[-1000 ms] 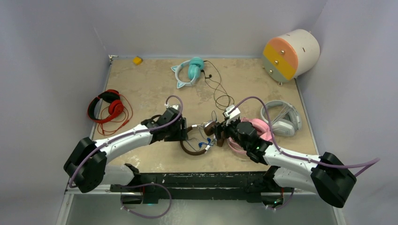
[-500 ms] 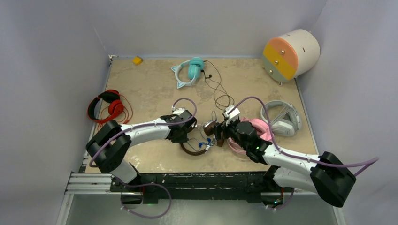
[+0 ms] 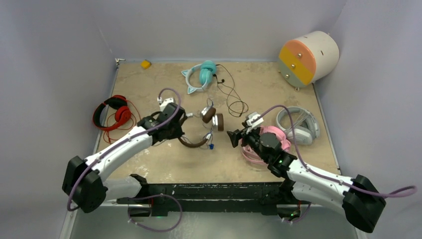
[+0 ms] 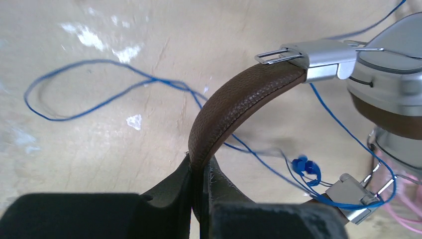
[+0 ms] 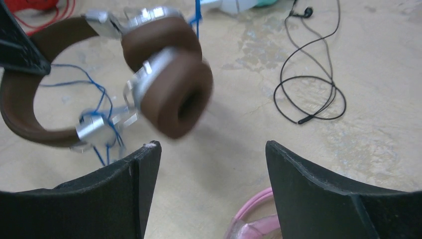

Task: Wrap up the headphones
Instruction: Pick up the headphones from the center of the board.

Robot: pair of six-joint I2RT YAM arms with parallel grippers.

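The brown headphones [image 3: 193,143] with silver cups [image 3: 213,117] hang tilted just left of the table's middle. My left gripper [image 3: 179,134] is shut on their brown headband [image 4: 234,107], which is pinched between the fingers of the left gripper [image 4: 200,164]. Their blue cord [image 4: 94,60] trails loose over the table and round the silver cup [image 4: 388,84]. My right gripper [image 3: 233,138] stands open to the right of the cups, holding nothing. In the right wrist view the brown ear pads [image 5: 174,102] sit ahead of the right gripper [image 5: 211,149]. The pink pair [image 3: 276,133] lies under my right arm, the grey-white pair [image 3: 301,127] beside it.
Red headphones [image 3: 113,113] lie at the left edge. A teal cat-ear pair [image 3: 201,74] lies at the back with a black cord [image 3: 234,97] coiled toward the middle. A pastel cylinder [image 3: 308,57] leans in the back right corner, a small yellow object [image 3: 145,63] at back left.
My left gripper has shut on the brown headband and carried the headphones back and to the left, away from the right gripper. The right gripper stayed open.
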